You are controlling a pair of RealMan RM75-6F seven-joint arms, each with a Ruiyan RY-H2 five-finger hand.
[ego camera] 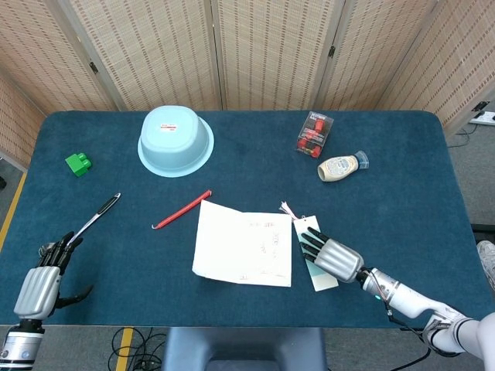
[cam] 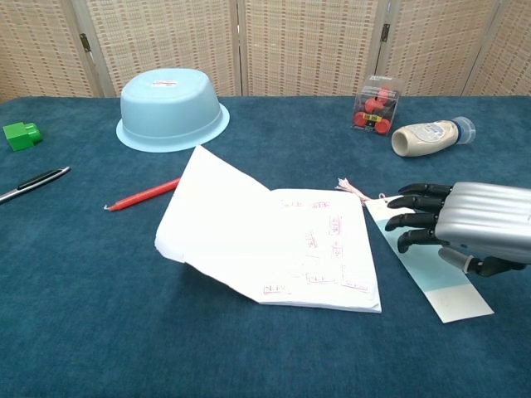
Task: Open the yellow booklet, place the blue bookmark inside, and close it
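The booklet lies open in the middle of the table, white printed pages up, its left leaf raised. The pale blue bookmark lies flat on the cloth just right of the booklet, its tassel end toward the back. My right hand is down at the bookmark, its fingers stretched toward the booklet's right edge and holding nothing. It hides the bookmark's middle in the head view. My left hand is held above the front left corner, fingers apart and empty.
An upturned light blue bowl stands at the back left. A red pen lies left of the booklet, with a black pen and a green block further left. A red-filled clear box and a lying bottle sit back right.
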